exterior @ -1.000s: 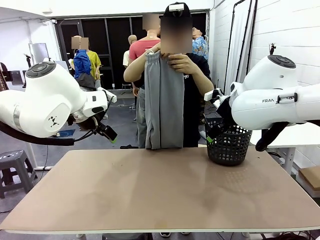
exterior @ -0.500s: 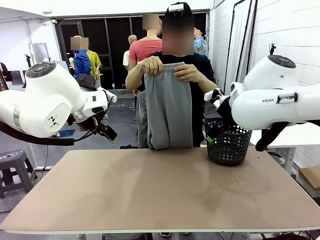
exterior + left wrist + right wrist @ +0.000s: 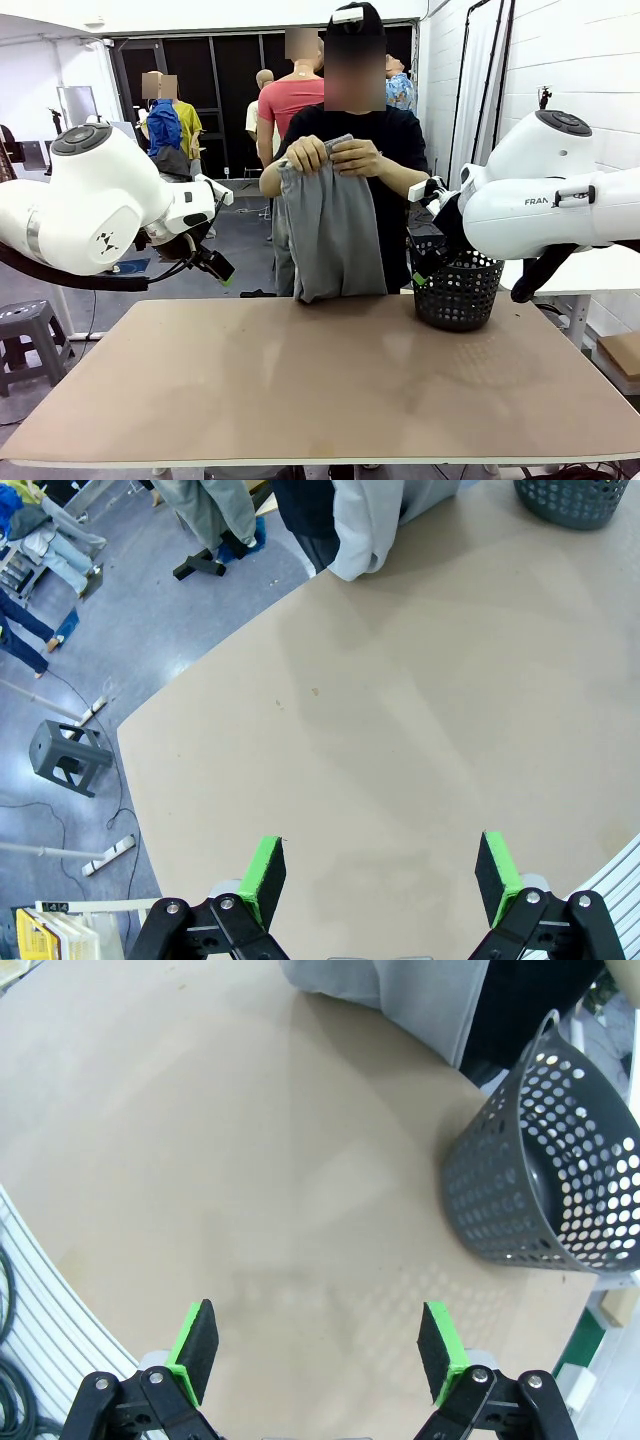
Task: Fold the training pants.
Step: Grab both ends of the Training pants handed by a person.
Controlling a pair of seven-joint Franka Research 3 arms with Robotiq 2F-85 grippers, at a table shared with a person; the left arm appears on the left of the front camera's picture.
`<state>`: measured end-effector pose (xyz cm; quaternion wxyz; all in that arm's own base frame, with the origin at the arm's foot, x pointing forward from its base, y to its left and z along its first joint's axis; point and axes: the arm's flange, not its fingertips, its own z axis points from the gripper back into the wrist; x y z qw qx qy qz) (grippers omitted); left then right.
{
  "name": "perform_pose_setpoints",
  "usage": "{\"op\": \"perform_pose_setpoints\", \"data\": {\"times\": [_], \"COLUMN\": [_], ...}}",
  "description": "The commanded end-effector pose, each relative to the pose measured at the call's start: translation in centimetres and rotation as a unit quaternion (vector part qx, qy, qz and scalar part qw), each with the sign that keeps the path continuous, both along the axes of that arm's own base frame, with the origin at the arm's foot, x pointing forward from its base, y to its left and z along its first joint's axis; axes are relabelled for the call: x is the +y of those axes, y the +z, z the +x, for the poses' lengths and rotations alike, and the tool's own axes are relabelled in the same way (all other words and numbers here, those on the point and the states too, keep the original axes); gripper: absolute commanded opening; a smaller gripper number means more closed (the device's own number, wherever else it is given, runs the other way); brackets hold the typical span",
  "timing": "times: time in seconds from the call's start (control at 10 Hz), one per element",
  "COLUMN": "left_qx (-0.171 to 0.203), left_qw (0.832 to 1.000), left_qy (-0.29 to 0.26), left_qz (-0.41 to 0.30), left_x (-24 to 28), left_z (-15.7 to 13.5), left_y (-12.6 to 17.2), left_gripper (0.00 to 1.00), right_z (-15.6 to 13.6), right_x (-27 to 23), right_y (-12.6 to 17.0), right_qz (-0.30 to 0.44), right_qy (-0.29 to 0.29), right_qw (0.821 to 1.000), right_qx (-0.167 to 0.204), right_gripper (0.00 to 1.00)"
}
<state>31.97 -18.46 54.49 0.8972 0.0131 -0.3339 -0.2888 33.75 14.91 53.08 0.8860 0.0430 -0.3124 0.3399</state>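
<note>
A person at the far side of the table holds the light grey training pants (image 3: 333,232) up by the waistband with both hands (image 3: 330,155). The pants hang folded lengthwise, their lower end at the table's far edge (image 3: 375,525) (image 3: 385,985). My left gripper (image 3: 222,270) hovers at the left above the table, well apart from the pants; its green-padded fingers stand open with nothing between them (image 3: 378,872). At the right, beside the basket, my right gripper (image 3: 420,272) is also open and holds nothing (image 3: 318,1345).
A black mesh basket (image 3: 457,290) (image 3: 545,1165) stands on the table's far right. The tan table top (image 3: 330,385) stretches in front of both grippers. Other people stand farther back in the room.
The person has lowered the pants and brought both hands together at the waistband. Neither arm has moved.
</note>
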Motion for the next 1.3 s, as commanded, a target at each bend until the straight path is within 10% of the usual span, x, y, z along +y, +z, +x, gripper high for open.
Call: {"op": "perform_pose_setpoints", "data": {"times": [0.0,1.2], "left_qx": [0.0,0.0], "left_qw": [1.0,1.0], "left_qy": [-0.007,-0.007], "left_qz": [0.004,0.004], "left_x": [0.09,0.09], "left_z": [0.16,0.16], "left_y": [0.02,0.02], "left_gripper": [1.0,1.0], "right_z": [0.05,0.05], "right_x": [-0.04,-0.04], "right_y": [-0.06,-0.06], "right_qz": [0.0,0.0], "right_qy": [0.0,0.0], "right_qw": [1.0,1.0], "right_qx": [0.001,0.001], "right_gripper": [1.0,1.0]}}
